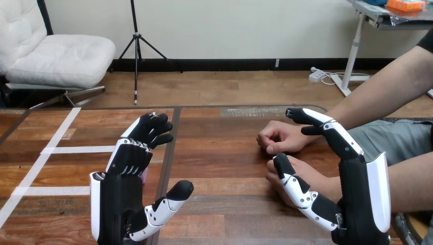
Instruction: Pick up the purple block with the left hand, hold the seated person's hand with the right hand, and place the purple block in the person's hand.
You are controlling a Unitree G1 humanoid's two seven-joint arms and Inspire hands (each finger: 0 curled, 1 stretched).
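Note:
A small sliver of the purple block (144,176) peeks out from behind my left hand (120,199) on the wooden table (219,153). That hand stands upright over the block, fingers relaxed and thumb spread to the right, holding nothing. My right hand (357,189) is open at the right, with straight fingers reaching over the wrist of the person's upper hand (278,137), which is a loose fist. The thumb of my right hand hovers above the person's lower hand (309,176) without curling round it.
The person's forearms (388,87) come in from the right edge. White tape lines (56,135) cross the table's left part. A seam (171,148) runs front to back beside my left hand.

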